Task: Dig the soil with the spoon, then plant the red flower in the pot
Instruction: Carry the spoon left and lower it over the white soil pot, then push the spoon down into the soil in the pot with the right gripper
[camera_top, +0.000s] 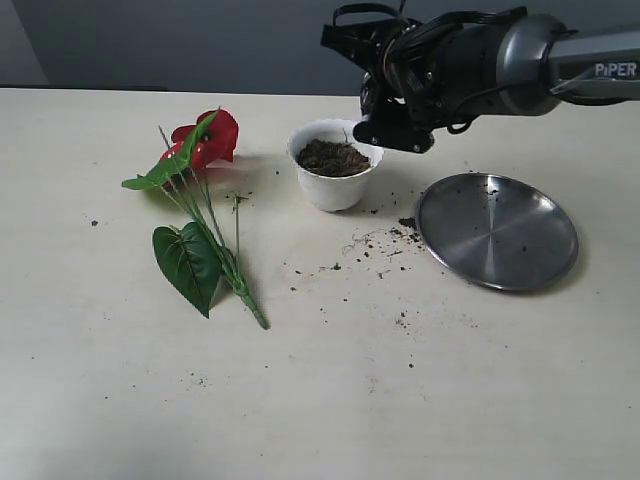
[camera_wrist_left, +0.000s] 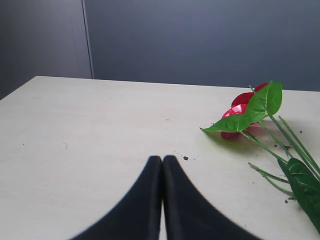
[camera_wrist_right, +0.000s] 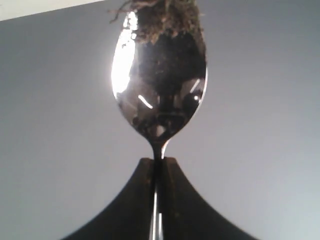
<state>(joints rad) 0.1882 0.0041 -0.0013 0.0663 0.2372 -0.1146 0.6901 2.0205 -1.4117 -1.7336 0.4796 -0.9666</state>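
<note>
The pale tabletop (camera_top: 400, 400) carries everything. From the right side of the exterior view the dark right arm (camera_top: 520, 55) reaches in above it, and its right end effector (camera_top: 395, 130) hangs just over the far right rim of the pot. In this view I cannot make out the spoon.

The round steel plate (camera_top: 497, 232) lies flat on the right, near the pot but not touching it. The red flower (camera_top: 205, 140) lies on its side to the left of the pot. Its blooms point to the far edge, its stems run toward the near edge, and a big dark green leaf (camera_top: 188, 265) lies beside them.

The white pot (camera_top: 332, 188) stands upright between flower and plate, and the soil (camera_top: 333, 157) fills it nearly to the rim.

In the right wrist view the right end effector (camera_wrist_right: 158, 162) is closed narrow on the slim handle of the spoon (camera_wrist_right: 160, 85). A clump of soil sits at the tip of the bowl.

The left end effector (camera_wrist_left: 162, 160) has its fingers pressed together and holds nothing - it is low over the tabletop, with the flower off to one side.

Small dark specks (camera_top: 385, 245) lie scattered between pot and plate, and some more toward the near edge.
</note>
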